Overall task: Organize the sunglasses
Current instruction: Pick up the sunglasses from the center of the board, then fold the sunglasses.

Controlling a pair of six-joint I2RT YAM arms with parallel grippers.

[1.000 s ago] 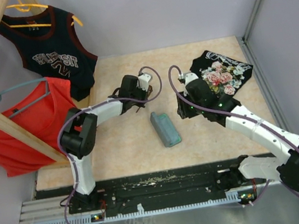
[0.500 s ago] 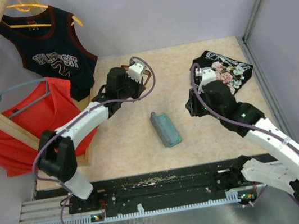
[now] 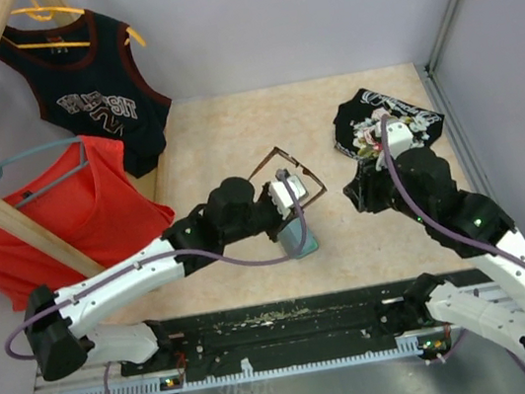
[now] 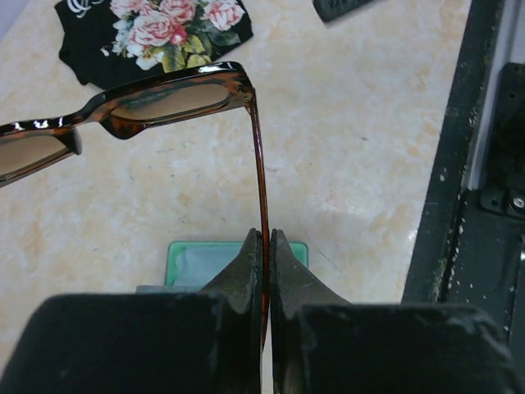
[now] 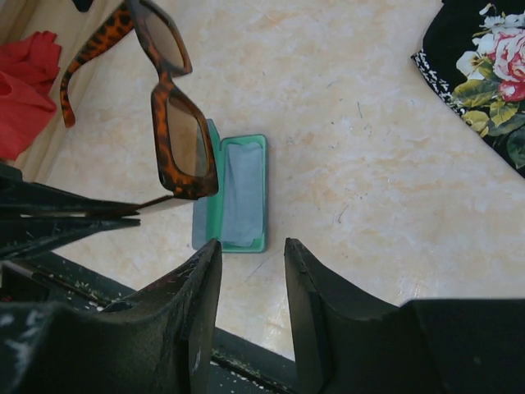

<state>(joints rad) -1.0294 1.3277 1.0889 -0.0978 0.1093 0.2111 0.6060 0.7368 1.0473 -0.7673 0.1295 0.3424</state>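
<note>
Sunglasses (image 4: 168,97) unfolded, lenses away, temple in left gripper (image 4: 264,240).

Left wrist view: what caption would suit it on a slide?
Left gripper pinches tortoiseshell sunglasses by one temple above an open green case.

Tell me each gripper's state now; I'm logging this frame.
Left gripper: shut on the sunglasses, pinching one temple arm.
Right gripper: open, holding nothing.

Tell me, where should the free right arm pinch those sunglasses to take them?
Probably the free temple arm of the sunglasses: slim, flat-sided and sticking out clear of the left gripper, which pinches the other temple. The open right gripper would come from above, fingers either side.
</note>
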